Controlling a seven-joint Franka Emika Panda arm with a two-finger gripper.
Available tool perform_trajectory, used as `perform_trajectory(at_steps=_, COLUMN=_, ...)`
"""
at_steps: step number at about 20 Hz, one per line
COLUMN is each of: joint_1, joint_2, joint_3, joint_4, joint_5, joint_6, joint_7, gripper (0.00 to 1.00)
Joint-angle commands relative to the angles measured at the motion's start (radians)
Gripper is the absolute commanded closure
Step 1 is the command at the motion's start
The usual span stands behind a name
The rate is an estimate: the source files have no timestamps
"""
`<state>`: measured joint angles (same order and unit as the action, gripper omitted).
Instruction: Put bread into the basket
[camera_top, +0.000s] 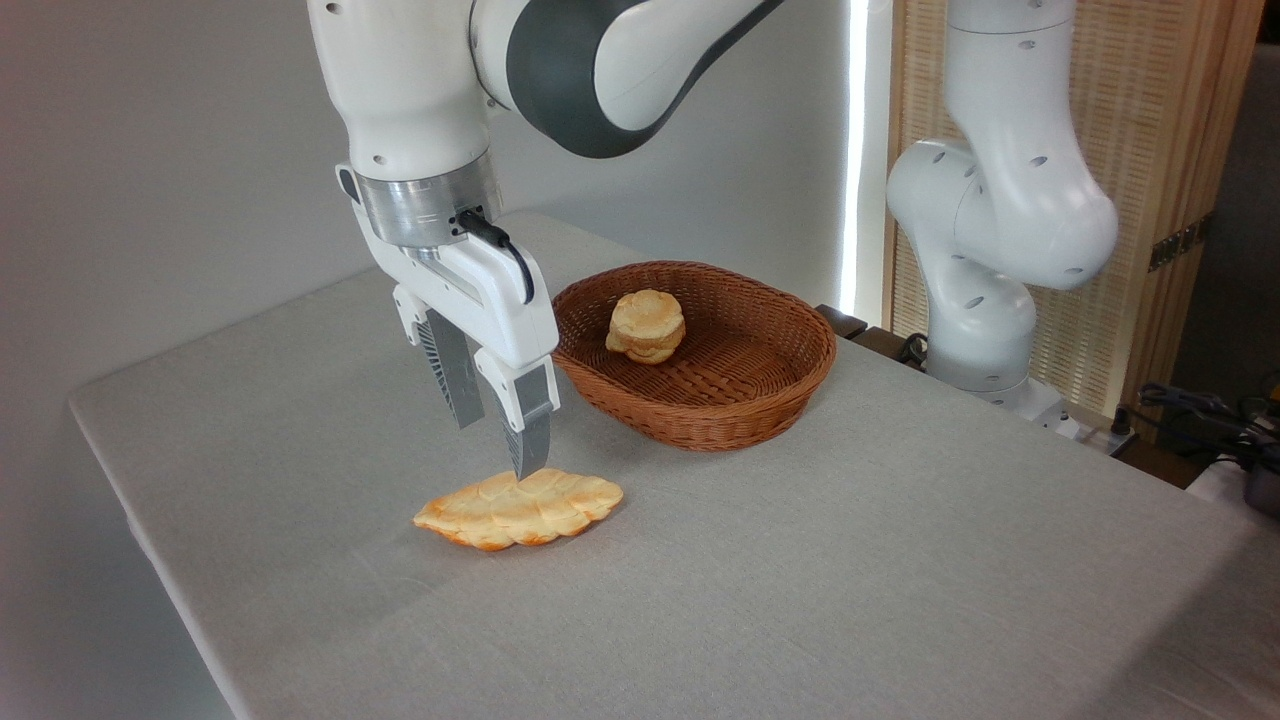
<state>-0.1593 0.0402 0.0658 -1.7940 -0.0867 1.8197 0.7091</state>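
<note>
Scene: a white robot arm reaches down over a table (800, 600) covered in pale grey cloth.
Bread: a flat, leaf-shaped golden-orange pastry (520, 508) lies on the cloth near the front left, its long side running left to right.
Basket: an oval brown wicker basket (760, 400) sits on the table behind and to the right of the bread, apart from it.
Bun: a small round pale bun (647, 326) already rests inside the basket, toward its left side.
Claw: the claw (497, 443) points straight down with its two fingers spread apart, holding nothing.
Claw and bread: the nearer finger's tip (529, 455) appears at the bread's back edge in the picture, but is well above it; the other finger (458, 385) ends higher in the picture, farther back, so whether the bread lies between them is unclear.
Why so placed: the spread fingers and upright pose suggest a grasp from above across the bread's narrow width.
Task progress: judging by this, the bread is not yet gripped, and lifting and carrying to the basket remain.
</note>
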Motion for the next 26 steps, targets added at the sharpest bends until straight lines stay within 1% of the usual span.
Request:
perform_trajectory(at_steps=1, joint_1=-0.006, joint_2=-0.008, joint_3=0.009, joint_4=0.002, joint_5=0.001, joint_6=-0.003, joint_7=0.036, gripper=0.0)
perform_trajectory(at_steps=6, joint_1=-0.016, joint_2=-0.005, joint_3=0.0, joint_4=-0.03, joint_5=0.002, joint_6=0.006, joint_7=0.137, gripper=0.0)
perform_trajectory(at_steps=10, joint_1=-0.026, joint_2=-0.002, joint_3=-0.003, joint_4=-0.082, joint_5=0.002, joint_6=0.053, joint_7=0.26, gripper=0.0)
perform_trajectory(at_steps=16, joint_1=-0.045, joint_2=0.036, joint_3=-0.003, joint_4=-0.107, joint_5=0.004, joint_6=0.067, joint_7=0.398, gripper=0.0)
perform_trajectory(at_steps=17, joint_1=-0.054, joint_2=0.043, joint_3=-0.003, joint_4=-0.117, joint_5=0.005, joint_6=0.075, joint_7=0.423, gripper=0.0)
perform_trajectory(at_steps=19, joint_1=-0.055, joint_2=0.046, joint_3=-0.003, joint_4=-0.123, joint_5=0.007, joint_6=0.099, joint_7=0.435, gripper=0.0)
perform_trajectory(at_steps=21, joint_1=-0.074, joint_2=0.059, joint_3=-0.003, joint_4=-0.131, joint_5=0.009, joint_6=0.116, joint_7=0.437, gripper=0.0)
perform_trajectory(at_steps=26, joint_1=-0.083, joint_2=0.073, joint_3=-0.004, joint_4=-0.134, joint_5=0.01, joint_6=0.133, joint_7=0.441, gripper=0.0)
